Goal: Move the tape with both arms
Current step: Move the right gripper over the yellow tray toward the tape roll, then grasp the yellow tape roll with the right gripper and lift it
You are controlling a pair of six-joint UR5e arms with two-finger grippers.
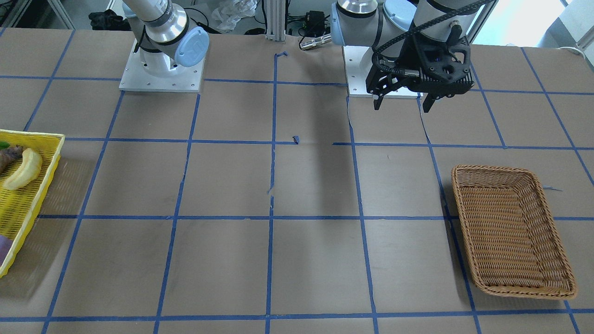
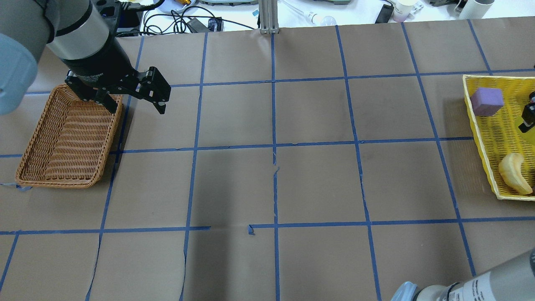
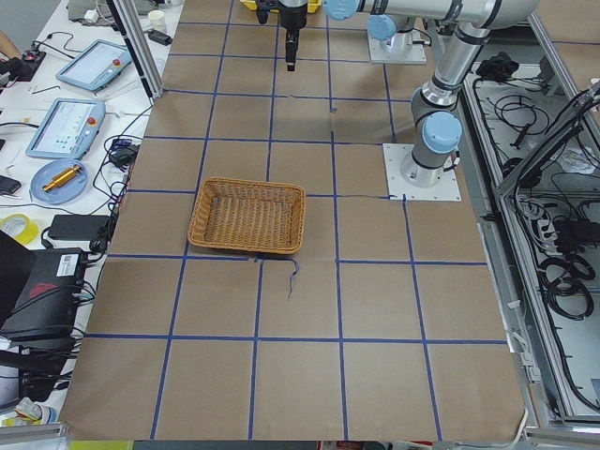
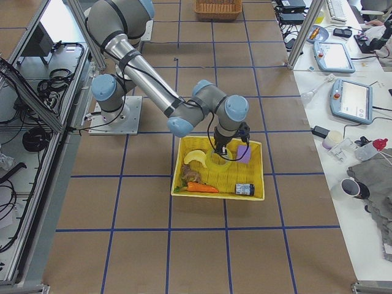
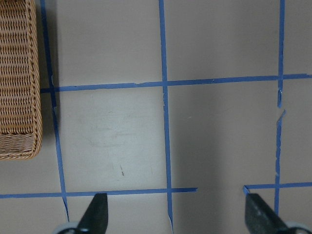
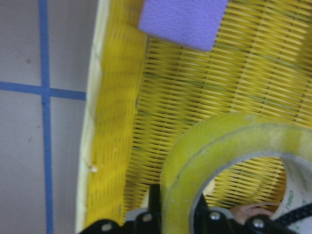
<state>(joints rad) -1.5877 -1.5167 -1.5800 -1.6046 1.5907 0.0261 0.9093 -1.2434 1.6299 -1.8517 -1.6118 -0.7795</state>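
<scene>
The yellow tape roll (image 6: 219,141) with its white core fills the right wrist view, held just over the yellow basket (image 6: 112,122). My right gripper (image 6: 178,214) is shut on the roll's wall, one finger inside the ring and one outside. In the exterior right view it (image 4: 225,150) hangs over the basket's middle with the tape (image 4: 218,161) under it. Only its edge (image 2: 527,119) shows overhead. My left gripper (image 2: 138,109) is open and empty, above the table beside the wicker basket (image 2: 62,138).
The yellow basket (image 2: 480,133) at the robot's far right also holds a banana (image 2: 514,173), a purple block (image 2: 486,101), a carrot (image 4: 199,188) and a small can (image 4: 245,189). The wicker basket (image 1: 510,232) holds nothing. Blue tape lines grid the brown table.
</scene>
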